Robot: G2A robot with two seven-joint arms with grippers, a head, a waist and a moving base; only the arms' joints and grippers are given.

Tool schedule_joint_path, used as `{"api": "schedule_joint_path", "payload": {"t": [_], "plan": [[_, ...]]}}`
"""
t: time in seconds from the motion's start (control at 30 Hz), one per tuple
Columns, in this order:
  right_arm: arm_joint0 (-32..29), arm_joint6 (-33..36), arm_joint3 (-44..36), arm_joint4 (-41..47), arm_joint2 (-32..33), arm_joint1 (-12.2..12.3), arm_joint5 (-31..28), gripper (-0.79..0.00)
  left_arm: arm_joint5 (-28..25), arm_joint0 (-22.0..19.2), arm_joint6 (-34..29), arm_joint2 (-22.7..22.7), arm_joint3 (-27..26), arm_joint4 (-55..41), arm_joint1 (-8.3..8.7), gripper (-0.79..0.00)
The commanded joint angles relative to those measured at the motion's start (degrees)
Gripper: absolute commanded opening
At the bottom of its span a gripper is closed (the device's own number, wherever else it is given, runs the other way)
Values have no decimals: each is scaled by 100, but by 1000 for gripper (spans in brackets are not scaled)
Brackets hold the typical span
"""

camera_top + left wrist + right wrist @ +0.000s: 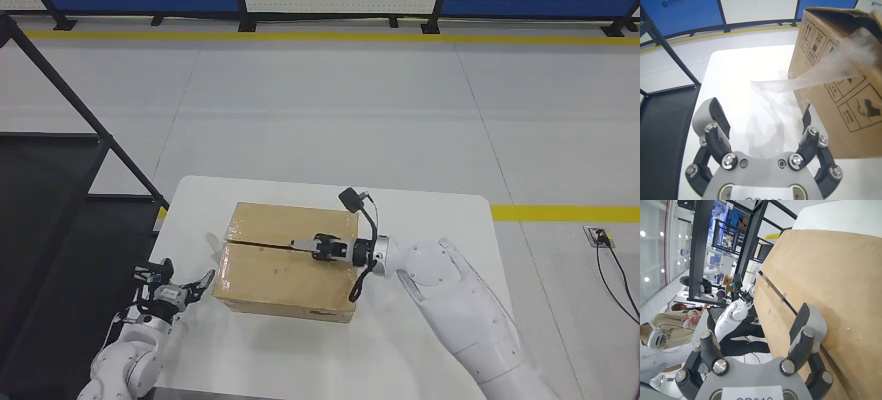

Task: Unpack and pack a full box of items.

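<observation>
Closed box on the table.
Right gripper spread on its seam; left gripper wide, seemingly beside loose tape.

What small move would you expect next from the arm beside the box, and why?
Probably the left gripper should ease forward and close on the loose clear tape strip hanging off the closed box. Its jaws stand open just short of the strip's free end, so a pull could then peel it away.

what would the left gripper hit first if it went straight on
Probably the loose clear tape strip trailing off the cardboard box, right ahead of its open fingers; the box sits just aside. Depth is unclear.
</observation>
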Motion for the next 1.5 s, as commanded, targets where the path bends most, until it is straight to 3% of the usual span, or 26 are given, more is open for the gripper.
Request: {"api": "schedule_joint_path", "payload": {"t": [0.0,0.37,0.57,0.87,1.47], "plan": [[48,-16,88,41,-39,-17,4,0,84,-170,89,149,175,200,-24,0],[298,-7,524,173,-157,-83,-10,0,851,-1043,493,901,1045,321,-292,0],[357,23,677,238,-150,-93,-47,0,1302,-1223,879,1001,1292,261,-389,0],[530,116,992,368,-218,-141,-119,0,1494,-855,1377,615,978,133,-350,0],[812,192,1568,536,-353,-247,-339,0,1826,127,1170,29,-477,184,-293,0]]}}
